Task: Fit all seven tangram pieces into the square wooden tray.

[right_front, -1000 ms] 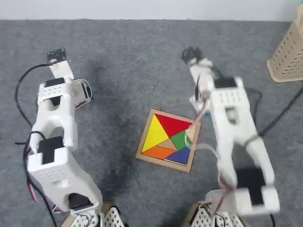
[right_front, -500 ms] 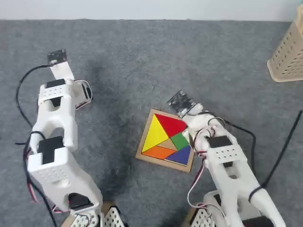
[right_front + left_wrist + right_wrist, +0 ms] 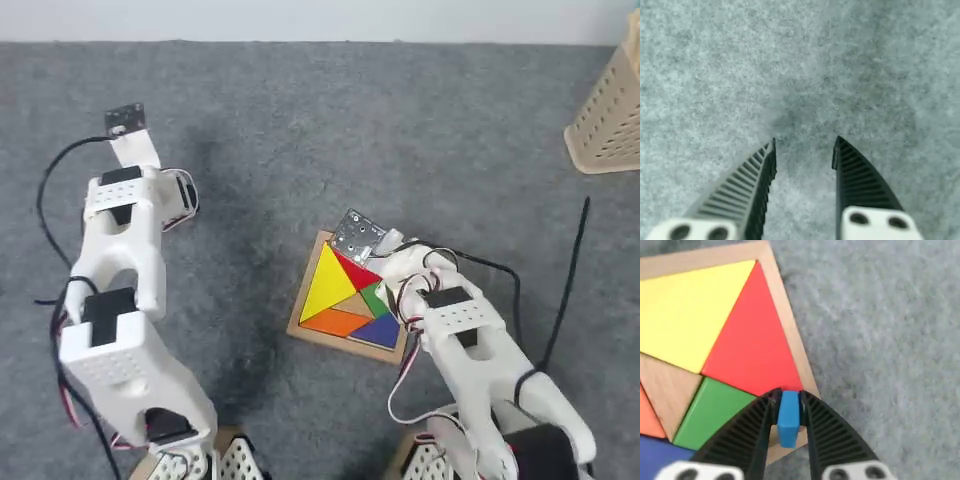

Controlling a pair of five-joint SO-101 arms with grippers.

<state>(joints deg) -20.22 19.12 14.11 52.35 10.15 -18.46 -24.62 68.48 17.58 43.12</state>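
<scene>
Two arms stand at the grey surface (image 3: 260, 130). One square wooden tray (image 3: 344, 344) lies low and right of centre in the high view. In it sit five coloured pieces: yellow (image 3: 325, 280), red (image 3: 358, 268), green (image 3: 378, 297), orange (image 3: 335, 321) and dark blue (image 3: 380, 328), around one tan triangle (image 3: 352, 303). A seventh, the small light-blue piece (image 3: 788, 416), is pinched in the right gripper (image 3: 788, 391) jaws at the tray's rim, beside red and green. The left gripper (image 3: 805, 142) hangs over bare surface at the frame's left, jaws about half open.

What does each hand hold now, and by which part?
The right hand pinches a small blue piece by its two opposite sides. The left hand is open and holds nothing.
</scene>
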